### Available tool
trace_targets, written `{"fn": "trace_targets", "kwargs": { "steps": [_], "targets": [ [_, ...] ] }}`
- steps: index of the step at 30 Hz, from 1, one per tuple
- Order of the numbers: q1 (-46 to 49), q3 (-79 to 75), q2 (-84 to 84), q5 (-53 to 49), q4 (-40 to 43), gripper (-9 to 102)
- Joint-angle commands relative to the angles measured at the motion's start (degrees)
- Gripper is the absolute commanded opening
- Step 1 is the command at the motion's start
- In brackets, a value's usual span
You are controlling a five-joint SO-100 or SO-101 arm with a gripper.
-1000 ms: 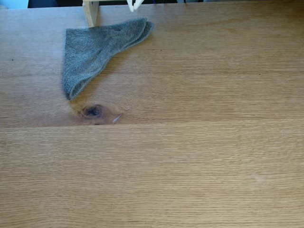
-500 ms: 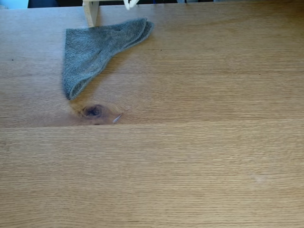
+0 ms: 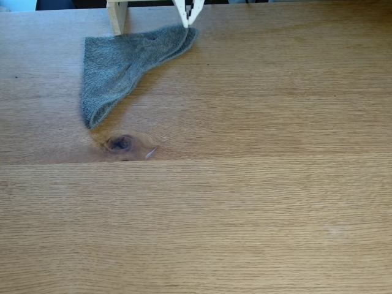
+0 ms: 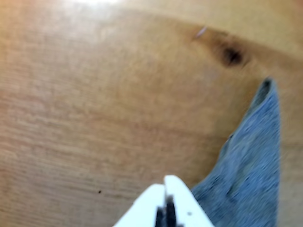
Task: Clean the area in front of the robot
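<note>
The oak-grain tabletop [image 3: 257, 202] has one dark knot [image 3: 119, 144] left of centre in the fixed view. A grey terry cloth [image 3: 119, 64] lies folded in a rough triangle at the back left. The white pincer of my gripper [image 3: 187, 24] comes down from the top edge, its tips right at the cloth's far right corner. In the wrist view the gripper [image 4: 165, 182] has its fingers pressed together, nothing visible between them. There the cloth [image 4: 251, 175] lies just to its right and the knot [image 4: 232, 56] is farther off.
A pale wooden post [image 3: 116, 15] stands at the table's back edge, just behind the left part of the cloth's top edge. A small light fleck [image 3: 150, 152] lies beside the knot.
The pincer has dropped from the top edge and shifted right, down to the cloth's far right corner. The cloth has not moved.
</note>
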Motion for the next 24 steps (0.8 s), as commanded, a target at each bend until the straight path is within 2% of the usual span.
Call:
{"fn": "trace_targets", "kwargs": {
  "steps": [1,6,7,10,12,18,24],
  "targets": [
    [1.4,-12.3,-12.4,3.0,-2.1,0],
    [10.3,-30.7,-26.4,7.0,0.1,0],
    [12.1,-33.5,-27.9,7.1,0.8,5],
    [17.7,-40.6,-31.2,9.1,1.6,31],
    [21.4,-43.2,-32.8,10.5,1.9,40],
    [34.9,-44.1,-40.3,11.7,1.5,51],
    [46.2,-44.5,-56.6,6.9,-2.7,52]
  ]
}}
